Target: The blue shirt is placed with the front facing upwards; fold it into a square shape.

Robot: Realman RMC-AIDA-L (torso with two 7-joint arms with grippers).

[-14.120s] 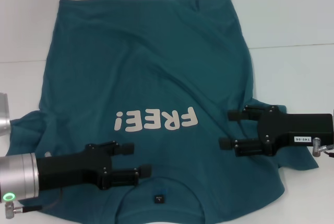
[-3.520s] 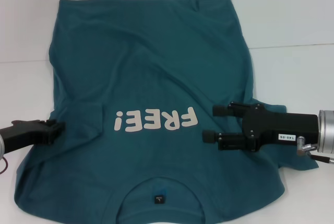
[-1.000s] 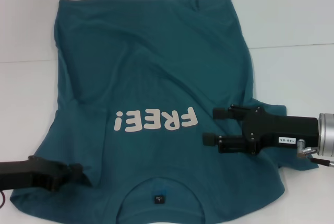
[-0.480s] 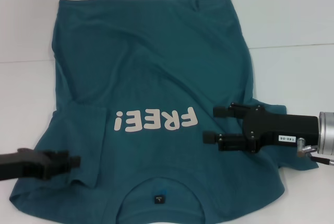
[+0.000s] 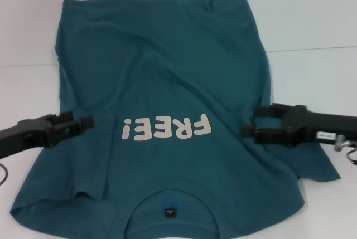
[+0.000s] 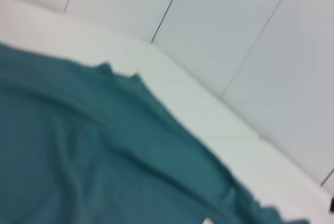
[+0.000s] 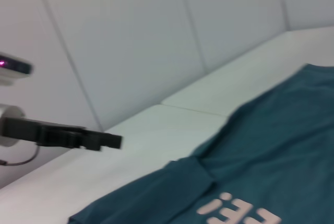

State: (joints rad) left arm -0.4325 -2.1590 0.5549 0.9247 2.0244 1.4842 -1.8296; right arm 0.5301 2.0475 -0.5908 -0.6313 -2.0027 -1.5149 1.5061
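While the shirt [image 5: 162, 105] lies face up across the table [image 5: 312, 22], collar at the near edge, my left gripper [image 5: 83, 122] has risen off its left sleeve, fingers partly open and empty; my right gripper [image 5: 251, 122], fingers parted, has drawn back toward the right edge.

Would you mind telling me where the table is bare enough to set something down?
Bare white table lies beyond the right gripper, beside the dark teal-blue cotton T-shirt, and beyond the left gripper, past the shirt's other side. The near middle is covered by the shirt.
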